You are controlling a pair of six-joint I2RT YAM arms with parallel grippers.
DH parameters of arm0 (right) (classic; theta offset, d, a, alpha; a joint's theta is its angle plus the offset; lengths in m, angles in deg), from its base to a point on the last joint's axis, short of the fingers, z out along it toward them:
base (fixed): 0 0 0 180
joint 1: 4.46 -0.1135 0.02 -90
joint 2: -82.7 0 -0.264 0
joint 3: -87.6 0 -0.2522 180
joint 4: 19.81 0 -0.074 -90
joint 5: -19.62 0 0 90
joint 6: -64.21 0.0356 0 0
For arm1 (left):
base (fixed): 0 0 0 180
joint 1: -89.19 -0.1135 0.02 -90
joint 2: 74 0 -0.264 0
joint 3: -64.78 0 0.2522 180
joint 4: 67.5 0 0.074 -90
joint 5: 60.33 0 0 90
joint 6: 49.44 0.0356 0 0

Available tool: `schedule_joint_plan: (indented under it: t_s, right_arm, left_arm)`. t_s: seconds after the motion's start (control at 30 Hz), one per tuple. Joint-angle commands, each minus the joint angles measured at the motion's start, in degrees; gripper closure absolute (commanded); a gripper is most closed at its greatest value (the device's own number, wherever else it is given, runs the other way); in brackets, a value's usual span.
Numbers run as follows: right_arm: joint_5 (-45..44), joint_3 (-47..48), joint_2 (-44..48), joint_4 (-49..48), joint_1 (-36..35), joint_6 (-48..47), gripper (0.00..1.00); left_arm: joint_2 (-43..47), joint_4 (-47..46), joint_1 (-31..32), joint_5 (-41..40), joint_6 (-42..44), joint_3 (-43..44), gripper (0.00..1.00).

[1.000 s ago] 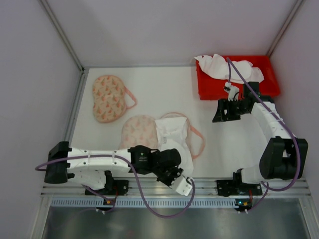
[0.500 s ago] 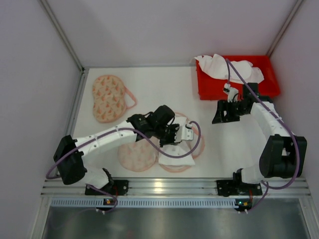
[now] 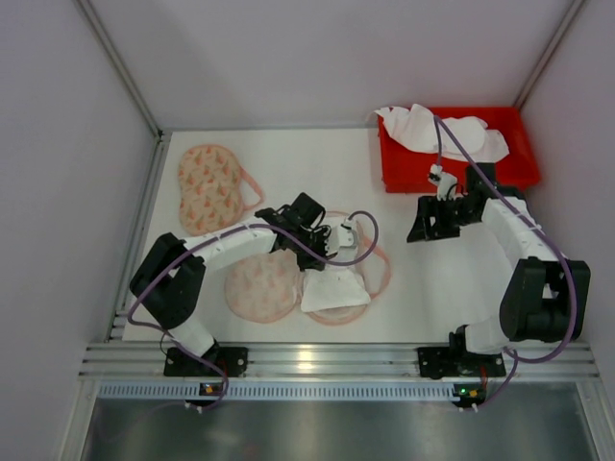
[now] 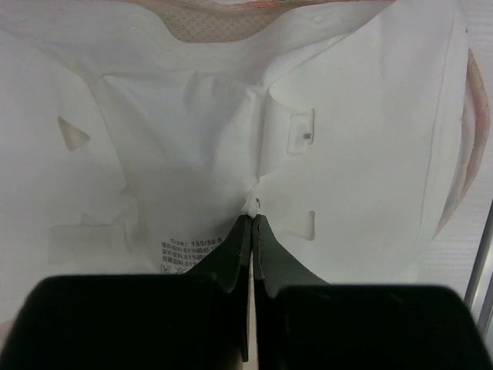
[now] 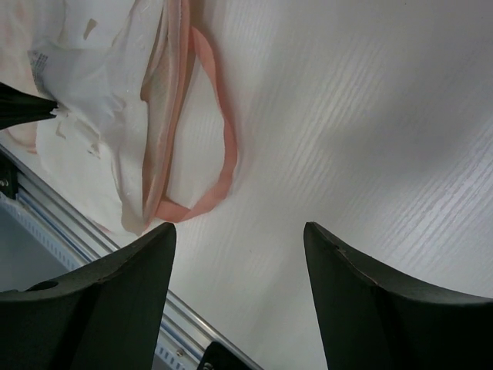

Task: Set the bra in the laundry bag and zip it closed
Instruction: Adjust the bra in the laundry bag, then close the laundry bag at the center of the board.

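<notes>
Lying closest to the near edge of the table point(image 3: 317, 173), well to the near-left of the red bin point(image 3: 404, 175), the open laundry bag shows one patterned peach half facing up. The other half is covered by white fabric point(image 3: 334, 288). That fabric is the bra. The left wrist view shows a printed size label point(image 4: 192, 248) and a few small slits on it.

The left gripper point(image 3: 332, 254) sits on the side of this fabric that faces the red bin. Its jaws are pressed together, pinching a small fold of the white fabric at the tips.

Closer to the red bin, just off its near wall, the right gripper point(image 3: 423, 223) hangs over bare table with its jaws spread wide and nothing between them. Its wrist camera looks back at the laundry bag's peach strap point(image 5: 229, 154), which loops out onto the table.

Far to the left of the red bin, and about level with its near wall, a second laundry bag lies closed.

Crumpled white cloths point(image 3: 423, 130) fill the red bin, and one corner spills over its left rim.
</notes>
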Motion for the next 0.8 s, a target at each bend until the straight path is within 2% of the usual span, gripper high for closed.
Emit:
schedule_joint_plan:
  t_s: [0.0,0.07,0.1,0.17,0.2,0.27,0.37,0.47,0.57,0.6,0.67,0.7,0.77]
  right_arm:
    - [2.4,-0.4,0.1,-0.4,0.6,-0.8,0.32]
    - [2.5,-0.7,0.1,-0.5,0.6,-0.8,0.32]
    - [2.6,-0.9,0.1,-0.5,0.6,-0.8,0.32]
    - [3.1,-1.2,0.3,-0.6,0.6,-0.8,0.32]
    - [3.3,-1.3,0.4,-0.7,0.6,-0.8,0.32]
    - [3.8,-1.9,0.6,-1.1,0.6,-0.7,0.33]
    - [4.7,-3.1,0.7,-2.8,0.6,0.1,0.34]
    - [5.2,-4.1,0.4,-4.3,0.6,1.3,0.35]
    - [6.2,-4.2,-0.7,-5.8,0.5,2.4,0.37]
    - [6.5,-4.2,-1.8,-6.9,0.4,3.2,0.36]
    - [8.0,-4.3,-2.8,-8.5,0.3,4.2,0.39]
    - [8.3,-4.3,-3.9,-9.3,0.1,5.1,0.41]
    - [8.1,-4.1,-5.0,-12.1,-0.5,5.9,0.43]
  left_arm:
    - [-0.9,-4.6,-0.6,0.6,1.3,0.3,1.00]
    - [-0.8,-4.6,-0.6,2.0,1.0,0.2,0.95]
    - [-0.4,-4.6,-0.6,2.6,1.0,-0.1,0.88]
    - [1.9,-3.9,-0.5,3.9,0.0,-0.4,0.79]
    - [2.8,-3.1,-0.5,4.2,0.0,-0.4,0.69]
    - [5.7,-0.4,-0.6,2.8,-2.2,0.0,0.63]
    - [9.7,2.1,-2.1,2.1,-7.1,0.6,0.60]
    - [12.2,5.6,-7.2,-0.3,-13.1,0.8,0.59]
    - [13.2,10.5,-15.0,-2.2,-17.0,-0.7,0.60]
    - [13.5,11.4,-19.8,-2.7,-18.3,-1.2,0.60]
    - [13.4,15.0,-25.1,-2.4,-18.8,-1.5,0.60]
    - [13.2,16.2,-30.6,-2.1,-19.1,-1.2,0.60]
    - [12.3,18.6,-35.6,-3.5,-19.3,-0.6,0.60]
